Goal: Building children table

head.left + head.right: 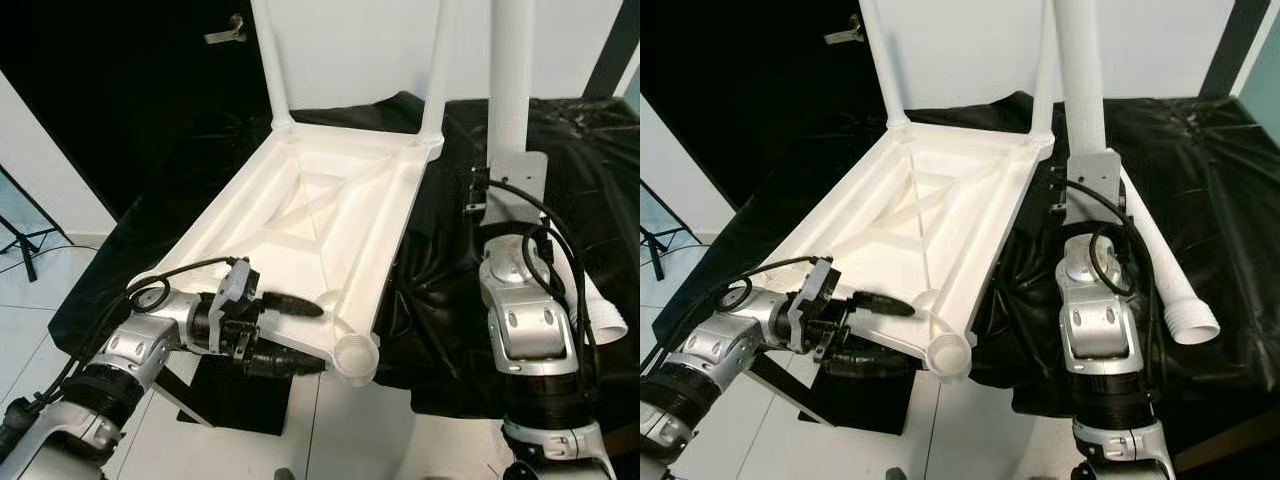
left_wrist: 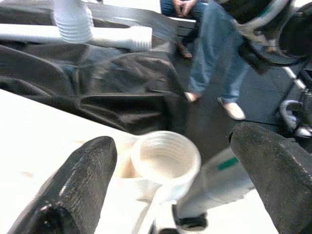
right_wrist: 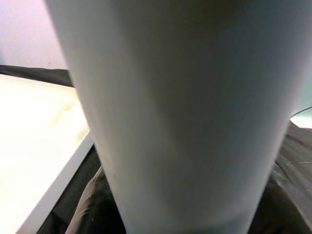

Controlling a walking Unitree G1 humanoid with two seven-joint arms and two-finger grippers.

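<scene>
- Two legs already stand up from the far corners of the upturned white tabletop [image 1: 300,220], well beyond the left claw [image 1: 300,335].
- L claw: one black finger lies over the top face, the other runs under the near edge; whether they actually pinch the edge, can't tell. They sit just beside the empty threaded socket [image 1: 356,356] at the near corner. In the L wrist view the socket [image 2: 165,158] sits between the two fingertips [image 2: 78,180], mouth open and empty.
- R claw [image 1: 1085,165] is raised, w/ a white leg [image 1: 1080,70] held upright above it. Wrist bracket hides the fingers, so grip can't be confirmed. R wrist view shows the leg's white tube pressed close to the lens.
- Spare leg [image 1: 1175,290] lies on the black cloth [image 1: 560,150] just past the R arm, threaded end toward the robot.
- Tabletop rests flat on the black-covered table [image 1: 225,395], near corner overhanging the floor.
- Person's legs in jeans stand beyond the socket in the L wrist view.
- Risks, as I judge them:
  - Socket is well apart from the raised leg; a crooked approach could cross-thread or miss.
  - Pushing down on the overhanging corner could tip or slide the tabletop if L claw's hold is weak.
  - Slick cloth may let the spare leg roll off.
  - Leg could knock the standing legs as it swings across.
</scene>
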